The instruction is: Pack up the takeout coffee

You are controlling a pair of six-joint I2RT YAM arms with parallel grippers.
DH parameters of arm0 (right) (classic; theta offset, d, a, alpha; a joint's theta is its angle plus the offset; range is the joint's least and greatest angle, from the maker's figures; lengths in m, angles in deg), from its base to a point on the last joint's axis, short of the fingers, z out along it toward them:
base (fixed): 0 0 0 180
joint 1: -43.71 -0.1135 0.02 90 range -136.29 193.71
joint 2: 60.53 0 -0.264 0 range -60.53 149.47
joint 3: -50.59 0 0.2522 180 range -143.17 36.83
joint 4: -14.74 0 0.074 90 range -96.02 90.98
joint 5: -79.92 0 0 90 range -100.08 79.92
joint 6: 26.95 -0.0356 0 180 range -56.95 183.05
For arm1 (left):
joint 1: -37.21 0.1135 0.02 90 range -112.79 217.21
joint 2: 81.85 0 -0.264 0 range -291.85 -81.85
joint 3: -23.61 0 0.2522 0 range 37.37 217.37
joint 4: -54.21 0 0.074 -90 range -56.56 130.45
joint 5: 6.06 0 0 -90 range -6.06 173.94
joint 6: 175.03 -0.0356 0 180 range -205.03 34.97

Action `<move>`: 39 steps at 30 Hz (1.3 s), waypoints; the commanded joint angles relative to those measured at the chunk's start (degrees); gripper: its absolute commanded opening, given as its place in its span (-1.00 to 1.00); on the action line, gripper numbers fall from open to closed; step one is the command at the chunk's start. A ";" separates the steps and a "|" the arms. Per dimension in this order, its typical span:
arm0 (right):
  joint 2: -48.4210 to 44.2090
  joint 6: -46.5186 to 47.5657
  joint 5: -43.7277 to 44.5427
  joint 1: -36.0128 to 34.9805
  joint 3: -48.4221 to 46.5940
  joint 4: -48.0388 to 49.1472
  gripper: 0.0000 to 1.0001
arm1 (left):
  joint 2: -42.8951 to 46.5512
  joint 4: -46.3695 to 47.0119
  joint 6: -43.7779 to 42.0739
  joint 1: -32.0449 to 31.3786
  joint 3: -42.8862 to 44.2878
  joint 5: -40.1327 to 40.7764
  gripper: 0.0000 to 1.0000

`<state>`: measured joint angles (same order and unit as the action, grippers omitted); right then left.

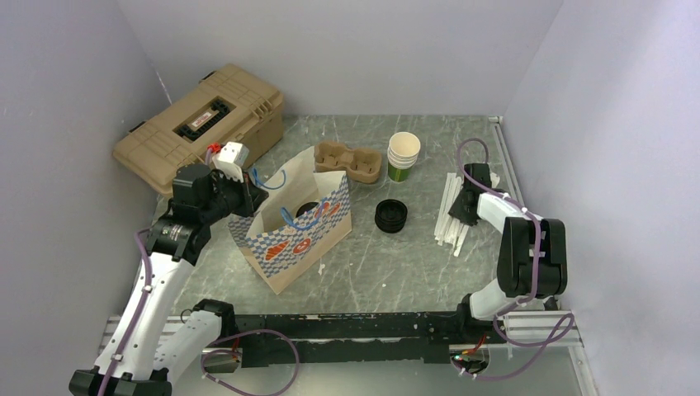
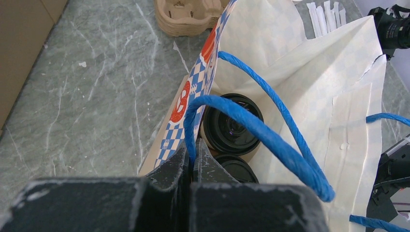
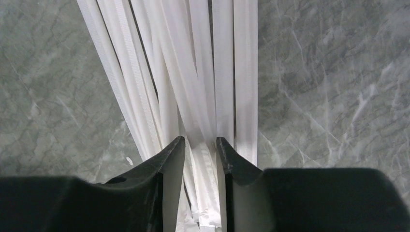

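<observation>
From above, the takeout coffee (image 1: 307, 208) sits inside the checked paper bag (image 1: 297, 239), black lid up. Left wrist: the left claw (image 2: 192, 157) pinches a blue cord handle (image 2: 290, 154); hold the mouth wide. Right wrist: the right claw (image 3: 200, 145), part spread, straddles slim paper-wrapped straws (image 3: 222, 72) on the veined worktop (image 3: 333, 96); close on one.

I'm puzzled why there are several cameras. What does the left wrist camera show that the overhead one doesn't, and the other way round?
Only the left wrist view: a second black lid lower in the paper bag, and the left tool pinched shut on a blue handle. Only the overhead view: the stack of cream cups and the stack of black lids. Both: the bag itself, the takeout coffee inside it, the cardboard cup carrier and the wrapped straws.
</observation>
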<state>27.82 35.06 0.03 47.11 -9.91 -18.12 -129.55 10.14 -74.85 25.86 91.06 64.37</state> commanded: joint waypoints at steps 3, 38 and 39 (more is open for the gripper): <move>-1.17 0.06 1.36 0.29 -1.51 0.37 -0.67 | 1.11 -0.39 -0.71 -0.33 -0.08 0.60 -1.00; -49.06 1.84 -24.46 -24.93 -8.90 9.25 -1.00 | 1.18 0.14 -0.44 0.16 -0.17 -1.15 -1.00; -48.54 1.73 -24.93 -26.34 -9.73 10.69 -1.00 | 1.33 0.23 -0.39 0.19 -0.30 -1.00 -1.00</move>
<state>-22.40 37.79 -19.84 24.99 -15.23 -15.93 -128.83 9.33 -74.90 25.73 90.99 64.31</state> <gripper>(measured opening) 0.087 0.029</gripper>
